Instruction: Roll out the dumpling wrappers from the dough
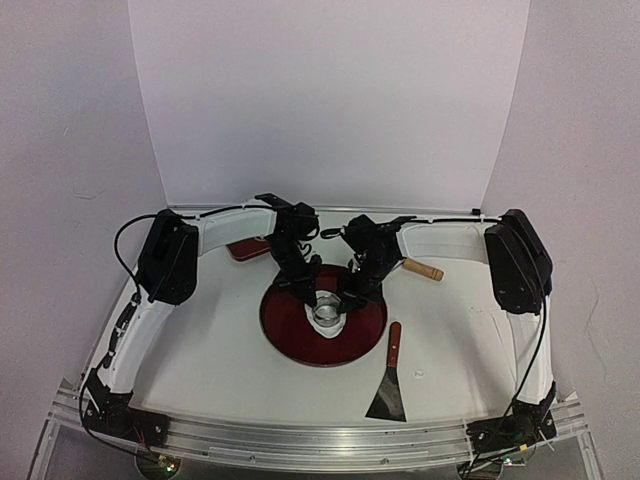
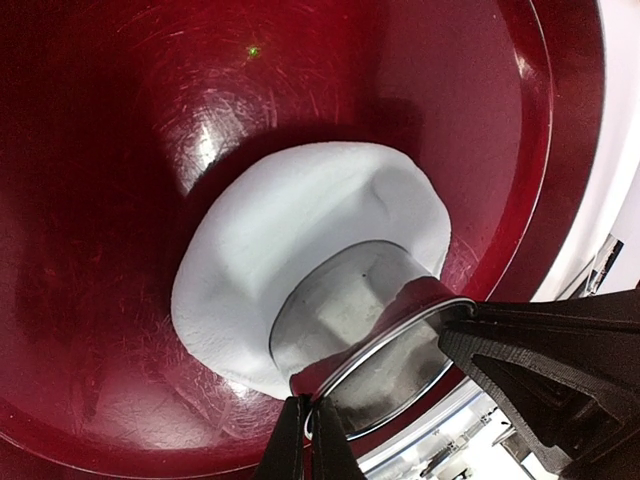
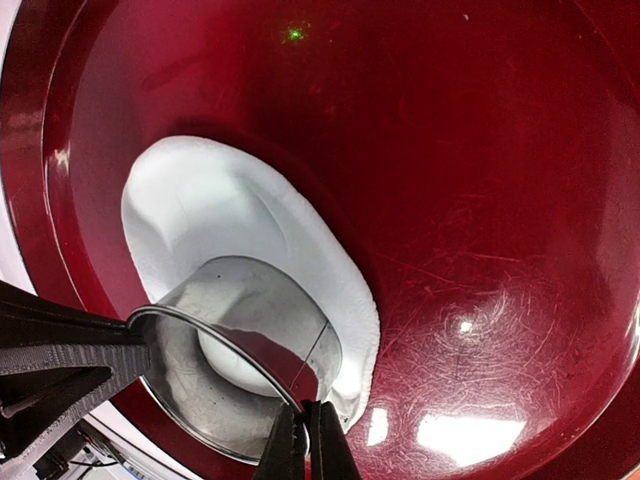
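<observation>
Dough (image 2: 300,220) beneath ring cutter (image 2: 385,300); left pincer (image 2: 312,415), right pincer (image 3: 303,415) pinching rim.

From my station I find nothing readable in any of the three views: no text, label, brand, number or sign that I can make out.

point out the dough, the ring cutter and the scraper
dough (image 2: 290,220): left wrist view, flat top of the white sheet
ring cutter (image 3: 250,295): right wrist view, its shiny side wall
scraper (image 1: 386,400): top view, the metal blade
</observation>
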